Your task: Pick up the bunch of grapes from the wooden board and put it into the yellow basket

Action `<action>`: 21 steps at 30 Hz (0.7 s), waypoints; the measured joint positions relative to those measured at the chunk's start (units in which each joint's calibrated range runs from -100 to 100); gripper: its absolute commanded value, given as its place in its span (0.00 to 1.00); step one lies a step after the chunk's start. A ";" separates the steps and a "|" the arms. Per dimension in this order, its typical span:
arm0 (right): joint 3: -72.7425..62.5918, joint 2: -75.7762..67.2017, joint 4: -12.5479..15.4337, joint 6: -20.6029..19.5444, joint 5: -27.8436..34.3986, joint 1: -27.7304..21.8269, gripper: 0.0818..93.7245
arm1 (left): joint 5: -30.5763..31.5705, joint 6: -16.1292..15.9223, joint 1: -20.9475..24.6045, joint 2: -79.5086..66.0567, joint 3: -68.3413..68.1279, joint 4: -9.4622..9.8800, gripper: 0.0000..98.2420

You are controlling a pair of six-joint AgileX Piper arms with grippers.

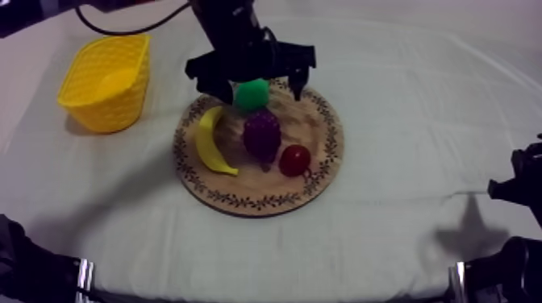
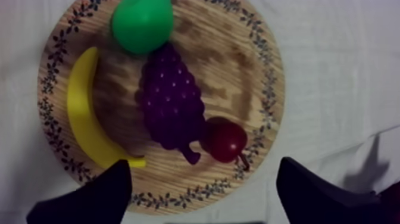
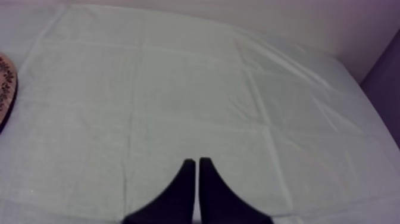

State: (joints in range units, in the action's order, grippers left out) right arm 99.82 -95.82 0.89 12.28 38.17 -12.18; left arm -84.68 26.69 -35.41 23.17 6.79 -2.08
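The purple bunch of grapes (image 1: 262,133) (image 2: 171,104) lies in the middle of the round wooden board (image 1: 314,121) (image 2: 238,65). My left gripper (image 1: 256,87) (image 2: 202,196) hovers above the board, open, its two black fingers (image 2: 89,199) spread wide with nothing between them. In the top view it hangs over the board's far part, above the green pear (image 1: 252,94). The yellow basket (image 1: 109,80) stands to the left of the board with nothing in it. My right gripper (image 3: 196,173) is shut on nothing, low at the table's right side (image 1: 516,189).
On the board a banana (image 1: 208,145) (image 2: 83,113) curves along the left, the pear (image 2: 143,24) touches the grapes' far end, and a small red fruit (image 1: 294,159) (image 2: 225,140) sits against their near right. The board's rim (image 3: 5,83) lies far from my right gripper.
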 measured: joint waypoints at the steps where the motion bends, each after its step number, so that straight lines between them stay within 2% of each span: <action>1: 0.00 0.00 0.00 0.12 0.00 0.00 0.00 | 0.48 -0.22 0.00 0.98 -0.32 -0.16 0.96; 11: 0.00 0.00 0.00 0.15 0.00 0.00 0.00 | 4.14 -1.47 0.62 10.15 -0.22 -1.30 0.97; 21: 0.00 0.00 0.00 0.15 0.00 0.00 0.00 | 3.54 -2.06 2.19 17.95 3.91 -1.97 0.97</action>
State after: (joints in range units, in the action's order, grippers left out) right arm 99.82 -95.82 0.89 12.43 38.17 -12.18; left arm -81.13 24.63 -33.22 41.12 10.70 -4.05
